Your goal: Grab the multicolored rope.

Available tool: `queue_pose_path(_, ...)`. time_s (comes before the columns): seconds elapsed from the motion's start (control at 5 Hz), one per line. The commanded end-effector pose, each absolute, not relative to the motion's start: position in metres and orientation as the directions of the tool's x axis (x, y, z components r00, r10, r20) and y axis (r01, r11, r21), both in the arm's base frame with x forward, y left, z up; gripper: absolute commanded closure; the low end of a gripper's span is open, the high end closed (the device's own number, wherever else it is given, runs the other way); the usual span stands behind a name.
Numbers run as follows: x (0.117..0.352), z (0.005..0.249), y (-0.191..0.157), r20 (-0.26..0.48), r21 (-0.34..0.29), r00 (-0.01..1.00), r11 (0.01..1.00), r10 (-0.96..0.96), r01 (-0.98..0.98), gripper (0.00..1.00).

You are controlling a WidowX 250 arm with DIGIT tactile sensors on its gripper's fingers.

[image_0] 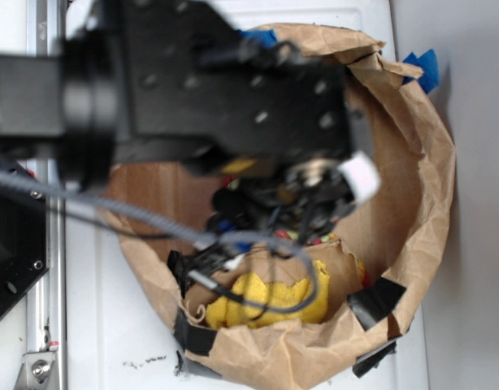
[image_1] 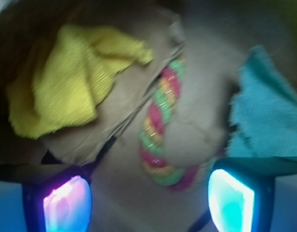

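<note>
The multicolored rope (image_1: 160, 130), twisted red, yellow and light green, lies curved on the brown paper floor of the bag in the wrist view. Its lower bend reaches between my two glowing fingertips, nearer the right one (image_1: 231, 199). My gripper (image_1: 148, 200) is open and empty, just above and short of the rope. In the exterior view the black arm covers the rope; only a small red bit (image_0: 284, 236) shows, and the gripper (image_0: 302, 211) hangs inside the bag.
A yellow fluffy cloth (image_1: 66, 82) lies left of the rope, also seen in the exterior view (image_0: 262, 301). A teal cloth (image_1: 264, 116) lies to the right. The brown paper bag wall (image_0: 420, 187) rings everything, patched with black tape (image_0: 375, 301).
</note>
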State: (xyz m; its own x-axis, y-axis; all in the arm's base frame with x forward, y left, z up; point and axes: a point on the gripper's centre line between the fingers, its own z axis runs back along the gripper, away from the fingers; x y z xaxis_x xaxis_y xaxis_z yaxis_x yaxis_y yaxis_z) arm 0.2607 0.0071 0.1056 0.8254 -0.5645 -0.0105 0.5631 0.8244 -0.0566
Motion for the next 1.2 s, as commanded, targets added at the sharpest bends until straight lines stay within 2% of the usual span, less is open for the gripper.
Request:
queue_pose_path(0.0, 0.263, 0.115, 0.002, 0.023, -0.029, 0.833, 0.833, -0.552, 0.553, 0.0)
queue_pose_path(0.4, 0.263, 0.115, 0.002, 0.023, -0.029, 0.833, 0.833, -0.552, 0.553, 0.0)
queue_pose_path(0.6, 0.26, 0.085, 0.003, 0.041, 0.025, 0.79, 0.791, -0.611, 0.611, 0.0)
queue_pose_path(0.8, 0.256, 0.078, 0.005, 0.094, 0.053, 0.743, 0.748, -0.663, 0.661, 0.0)
queue_pose_path(1.0, 0.254, 0.07, 0.002, 0.099, 0.06, 0.713, 0.72, -0.694, 0.692, 0.0)
